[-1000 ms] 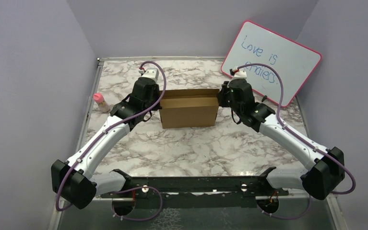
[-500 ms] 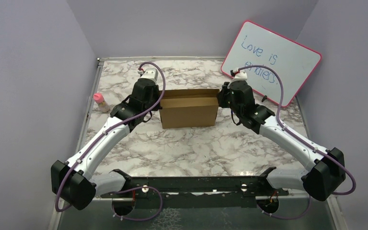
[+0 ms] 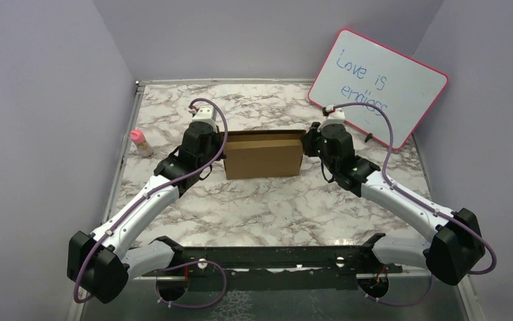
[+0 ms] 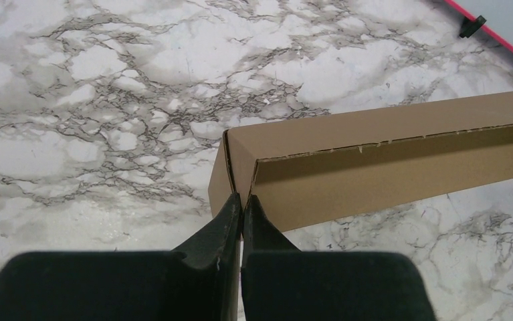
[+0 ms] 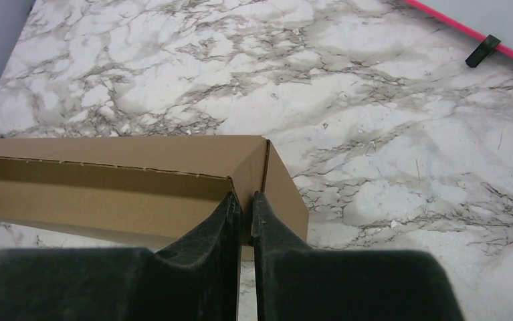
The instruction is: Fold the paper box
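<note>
- Location of task item: the paper box (image 3: 265,157) stands on the marble-patterned table (image 3: 253,200), in the middle of the far half, with one long brown face turned toward the arm bases.
- It sits directly between the two wrists, with one arm at each short end.
- Condition of box: it reads as a formed rectangular body. In the top view a dark strip shows along its far upper edge.
- Left wrist view: a seam with a rough-cut edge runs the length of the paper box (image 4: 387,127), between a lighter face and a shaded one. A short vertical slit shows at the near corner.
- Right wrist view: the same kind of seam and corner slit appear at the other end of the box (image 5: 106,147).
- Left gripper (image 4: 241,200): the fingers are pressed together with no gap, their tips against the box's corner. Whether any cardboard is caught between them cannot be told.
- Right gripper (image 5: 243,197): the fingers stand a narrow slit apart, with the tips at the corner edge of the box. Whether they pinch the cardboard cannot be told.
- Surroundings: a pink-framed whiteboard (image 3: 380,83) with blue handwriting leans at the far right corner.
- A small pink-capped bottle (image 3: 140,142) stands near the table's left edge, apart from the box.
</note>
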You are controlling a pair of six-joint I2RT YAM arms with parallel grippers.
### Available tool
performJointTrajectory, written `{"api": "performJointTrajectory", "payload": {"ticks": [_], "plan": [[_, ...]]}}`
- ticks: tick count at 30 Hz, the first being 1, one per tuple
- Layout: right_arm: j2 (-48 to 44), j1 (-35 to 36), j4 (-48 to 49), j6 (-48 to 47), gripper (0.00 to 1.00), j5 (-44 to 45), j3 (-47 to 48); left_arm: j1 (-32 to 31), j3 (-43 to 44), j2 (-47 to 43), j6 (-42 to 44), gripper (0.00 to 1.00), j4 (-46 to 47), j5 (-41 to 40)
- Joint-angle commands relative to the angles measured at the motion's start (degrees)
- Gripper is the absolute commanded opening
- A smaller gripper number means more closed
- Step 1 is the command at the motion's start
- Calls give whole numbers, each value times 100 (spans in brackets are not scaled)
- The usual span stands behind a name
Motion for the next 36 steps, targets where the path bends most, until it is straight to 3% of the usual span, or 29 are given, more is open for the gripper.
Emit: {"api": "performJointTrajectory", "payload": {"ticks": [1, 5, 10, 16, 20, 27, 36], "plan": [[60, 130, -34, -1, 14, -226, -533, -147, -604, -66, -277, 5, -200, 428], [-3, 124, 16, 13, 17, -200, -599, -147, -719, -181, -296, 11, -96, 456], [-273, 124, 177, -82, 25, -108, -594, -138, -718, -449, -242, 26, 0, 452], [-728, 125, 243, -227, 50, -77, -543, -71, -854, -977, -308, 59, 131, 396], [-872, 126, 104, -501, 62, -136, -328, 13, -976, -1415, -472, 71, 237, 391], [-802, 124, -44, -1354, 82, -1004, 271, 114, -1294, -1823, -942, 76, 538, 814], [287, 128, -88, -1979, 81, -2271, 1601, 134, -2798, -2875, -1648, 63, 1653, 511]]}}
